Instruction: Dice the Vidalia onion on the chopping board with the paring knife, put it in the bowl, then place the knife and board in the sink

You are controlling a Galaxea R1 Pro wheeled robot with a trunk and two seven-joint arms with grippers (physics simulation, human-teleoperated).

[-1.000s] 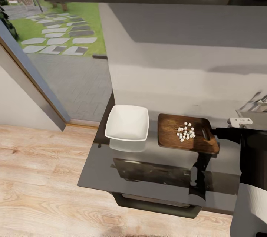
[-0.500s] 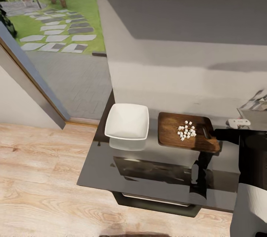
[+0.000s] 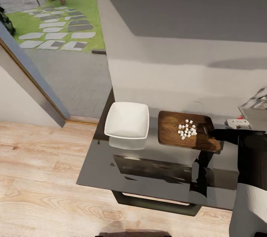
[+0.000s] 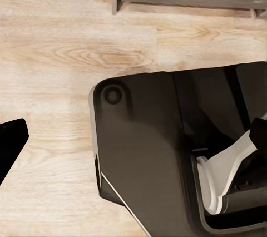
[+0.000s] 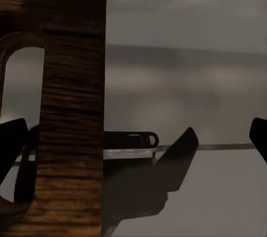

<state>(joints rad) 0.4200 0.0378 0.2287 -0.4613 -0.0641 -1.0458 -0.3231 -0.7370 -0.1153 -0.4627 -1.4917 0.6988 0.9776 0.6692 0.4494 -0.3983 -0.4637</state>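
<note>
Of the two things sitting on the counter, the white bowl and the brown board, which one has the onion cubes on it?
The chopping board, right of the bowl, carries the diced onion; the bowl holds nothing.

Head cam tilted down slightly. Chopping board (image 3: 187,135) lies flat on the counter; diced onion (image 3: 186,129) hasn't slid.

Home kitchen: glossy grey countertop (image 3: 148,166) w/ chopping board (image 3: 174,133), bowl (image 3: 127,121), wood floor (image 3: 40,177)
</note>
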